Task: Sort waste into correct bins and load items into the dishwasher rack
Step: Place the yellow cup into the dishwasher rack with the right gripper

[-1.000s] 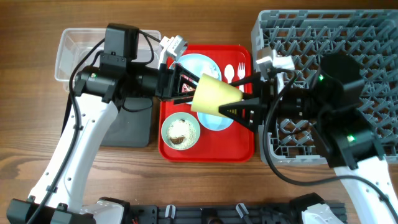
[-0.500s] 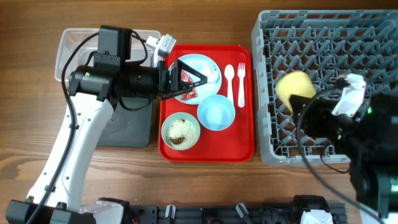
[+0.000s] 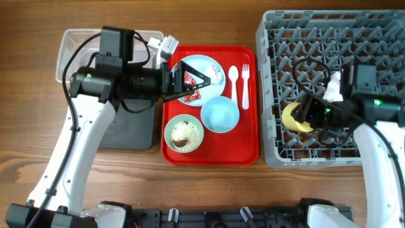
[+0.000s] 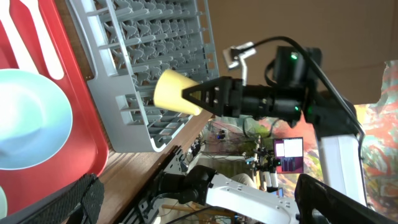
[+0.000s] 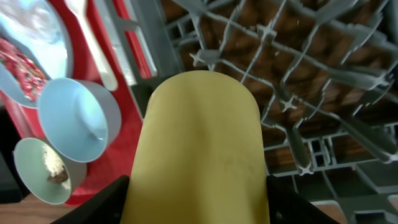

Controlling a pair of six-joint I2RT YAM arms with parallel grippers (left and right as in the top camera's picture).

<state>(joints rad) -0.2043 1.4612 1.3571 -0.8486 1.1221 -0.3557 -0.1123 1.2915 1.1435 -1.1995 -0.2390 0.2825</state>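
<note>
Large square grey plastic peg rack (image 3: 354, 38): right of frame. Light blue round plate (image 3: 216, 68), upper centre: left claw (image 3: 196, 80) hovers over it, spread wide, holding nothing. Small yellow cup (image 3: 290, 119): clamped in the right claw (image 4: 198, 99), upside down and tilted, low in the rack's lower-left part; contact with pegs unclear. Red shiny snack wrapper (image 3: 193, 95) lies on the plate. Risk: released upside down at a tilt, the cup may roll or wedge between pegs, and its rim could catch one.

A robotics lab or workshop. Below the right claw (image 4: 189, 98), past the wooden table (image 4: 126, 167) edge, sit tangled cables (image 4: 227, 134) and a small lit screen (image 4: 287, 155).
</note>
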